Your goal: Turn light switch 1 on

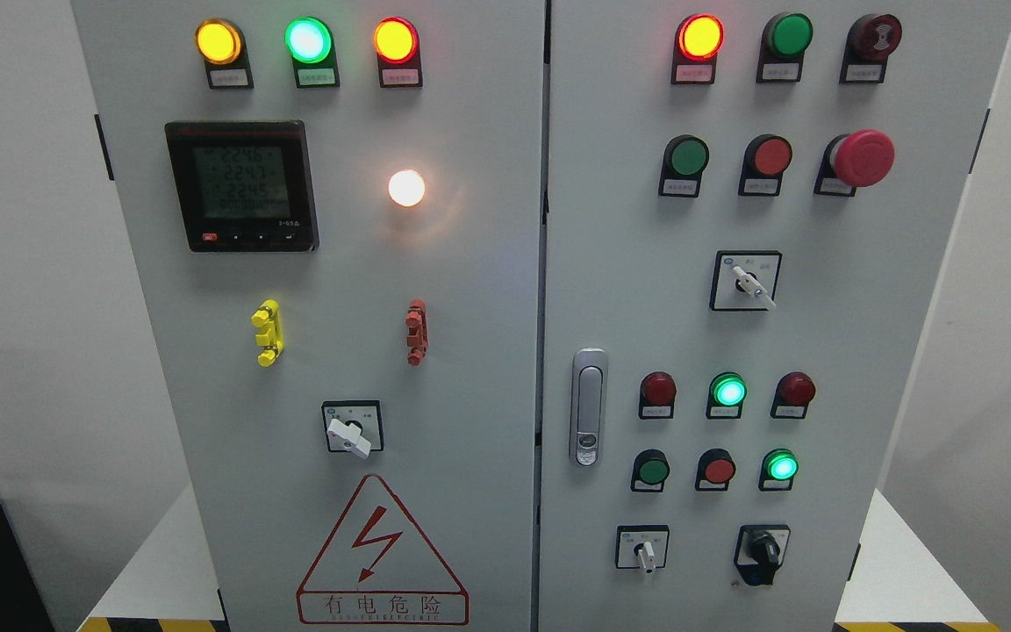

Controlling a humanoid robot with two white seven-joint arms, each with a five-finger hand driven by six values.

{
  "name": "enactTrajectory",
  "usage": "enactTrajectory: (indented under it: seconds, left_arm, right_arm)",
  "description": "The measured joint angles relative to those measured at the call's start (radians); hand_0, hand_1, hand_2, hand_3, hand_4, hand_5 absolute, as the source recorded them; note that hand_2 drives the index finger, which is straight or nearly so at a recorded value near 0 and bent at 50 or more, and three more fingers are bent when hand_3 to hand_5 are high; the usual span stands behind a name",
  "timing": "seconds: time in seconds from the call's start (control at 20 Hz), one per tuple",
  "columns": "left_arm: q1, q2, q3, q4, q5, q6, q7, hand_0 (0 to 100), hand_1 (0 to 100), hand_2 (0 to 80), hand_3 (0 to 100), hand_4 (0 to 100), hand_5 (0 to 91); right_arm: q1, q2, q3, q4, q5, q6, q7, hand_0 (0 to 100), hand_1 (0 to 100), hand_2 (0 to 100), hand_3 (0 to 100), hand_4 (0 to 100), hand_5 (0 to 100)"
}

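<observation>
I have the grey control cabinet (470, 290) filling nearly the whole head view, its two doors meeting at a dark vertical seam just right of the middle, and I see neither robot hand anywhere, so I cannot tell whether either is released or clenched. Nothing on the panel reads to me as "switch 1", since the small labels are too blurred; the likeliest candidates are the rotary switches. On the left door a white rotary switch (350, 434) sits low, just above the red warning triangle (381, 555), with bare panel to both sides. Above it are a yellow clip (267, 332) and a red clip (416, 331), well apart, then the digital meter (242, 185) and a glowing white lamp (406, 187). On the right door a second white rotary switch (748, 283) stands alone in mid-panel with open room around it; at the bottom sit a small white selector (643, 549) and a black knob (761, 551), side by side. The chrome door handle (588, 406) lies just right of the seam. The red mushroom button (861, 158) stands out near the right edge. Pale wall shows beyond both outer edges of the cabinet.
</observation>
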Motion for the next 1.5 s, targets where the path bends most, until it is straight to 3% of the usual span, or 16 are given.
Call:
enactTrajectory:
  seconds: [0.05,0.2,0.5,0.7,0.85,0.95,1.15,1.5]
  left_arm:
    - [0.015,0.005,0.013,0.043,0.016,-0.04,-0.022,0,0,8.2,43,56,40.2]
    - [0.044,0.017,0.05,0.195,0.056,-0.113,-0.089,0,0,0.0,33,45,31.6]
    - [0.071,0.032,0.101,0.555,0.092,-0.133,-0.138,0,0,0.0,23,34,22.2]
    - [0.074,0.039,0.122,0.784,0.102,0.006,-0.146,0,4,0.0,18,28,15.9]
    - [0.066,0.043,0.132,0.92,0.106,0.177,-0.15,3,6,0.0,11,22,10.2]
    - [0.054,0.045,0.137,1.0,0.107,0.296,-0.151,9,8,0.0,3,12,0.0]
    - [0.03,0.048,0.143,1.134,0.109,0.441,-0.18,12,6,0.0,0,7,0.0]
    - [-0.044,0.051,0.143,1.329,0.07,0.598,-0.233,12,0,0.0,0,0,0.0]
  right_arm:
    - [0.0,0.0,0.0,0.0,0.0,0.0,0.0,0,0,0,0,0,0]
    - [0.0,0.0,0.0,0.0,0.0,0.0,-0.003,0,0,0,0,0,0]
    - [0.0,0.0,0.0,0.0,0.0,0.0,-0.004,0,0,0,0,0,0]
    - [0.0,0.0,0.0,0.0,0.0,0.0,-0.004,0,0,0,0,0,0]
    - [0.0,0.0,0.0,0.0,0.0,0.0,-0.004,0,0,0,0,0,0]
    - [0.0,0.0,0.0,0.0,0.0,0.0,-0.004,0,0,0,0,0,0]
    - [0.0,0.0,0.0,0.0,0.0,0.0,-0.004,0,0,0,0,0,0]
    - [0.0,0.0,0.0,0.0,0.0,0.0,-0.004,0,0,0,0,0,0]
